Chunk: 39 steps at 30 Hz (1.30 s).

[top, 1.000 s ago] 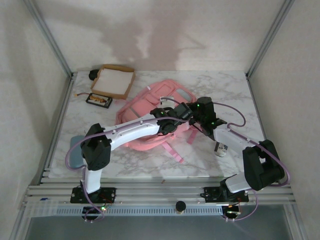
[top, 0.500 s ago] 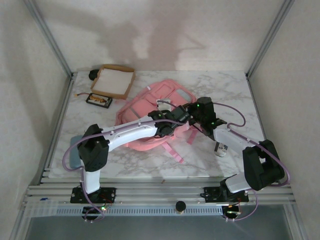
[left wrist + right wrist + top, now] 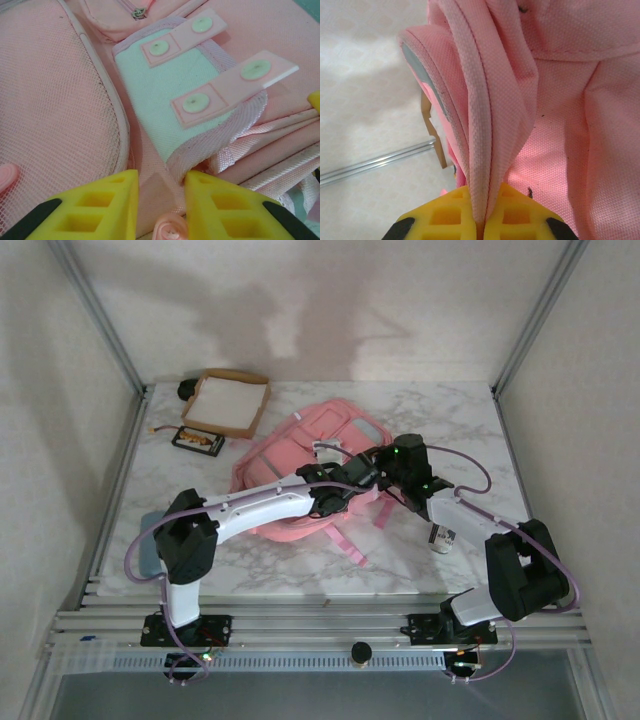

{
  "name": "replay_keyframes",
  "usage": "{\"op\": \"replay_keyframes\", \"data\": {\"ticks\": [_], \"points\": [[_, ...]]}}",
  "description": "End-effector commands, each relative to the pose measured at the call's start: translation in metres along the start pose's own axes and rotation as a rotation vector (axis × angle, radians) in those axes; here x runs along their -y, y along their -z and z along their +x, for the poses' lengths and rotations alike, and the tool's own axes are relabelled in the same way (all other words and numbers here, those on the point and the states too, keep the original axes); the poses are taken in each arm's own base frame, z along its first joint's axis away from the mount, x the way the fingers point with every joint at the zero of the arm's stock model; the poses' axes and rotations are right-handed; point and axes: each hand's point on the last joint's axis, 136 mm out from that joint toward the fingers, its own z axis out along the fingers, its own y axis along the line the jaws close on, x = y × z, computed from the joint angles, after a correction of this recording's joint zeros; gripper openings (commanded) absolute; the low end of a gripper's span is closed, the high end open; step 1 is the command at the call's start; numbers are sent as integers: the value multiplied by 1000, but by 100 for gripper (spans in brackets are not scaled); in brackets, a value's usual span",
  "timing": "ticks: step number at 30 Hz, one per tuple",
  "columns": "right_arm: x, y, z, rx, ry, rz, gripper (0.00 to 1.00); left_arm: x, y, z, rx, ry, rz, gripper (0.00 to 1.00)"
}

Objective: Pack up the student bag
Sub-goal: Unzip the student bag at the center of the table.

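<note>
the student bag lies flat mid-desk, with both arms bent over its near right side. the right tool is clenched on a piped edge of the bag, holding it up in a ridge. my guess is that's to prop the opening so stuff can go in. the left tool sits low on the bag just below the pale panel, with its fingers either side of a pink fold. can't tell if it's pinching that or not. probably after a second hold to spread the mouth.
</note>
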Motion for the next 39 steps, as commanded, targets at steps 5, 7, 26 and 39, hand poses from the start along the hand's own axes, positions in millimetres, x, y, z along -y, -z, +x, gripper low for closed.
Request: {"op": "replay_keyframes", "data": {"ticks": [5,7,26,39], "points": [[-76,18,-7,25,22,-241,0,-15,-4,12,-27,1,-48,20],[-74,17,-8,25,18,-235,0,-14,-5,8,-18,6,-44,15],[-68,15,-37,89,-11,-216,0,-41,30,16,32,25,15,0],[-62,-2,-72,116,61,-145,0,-76,52,31,14,-17,155,0]]}}
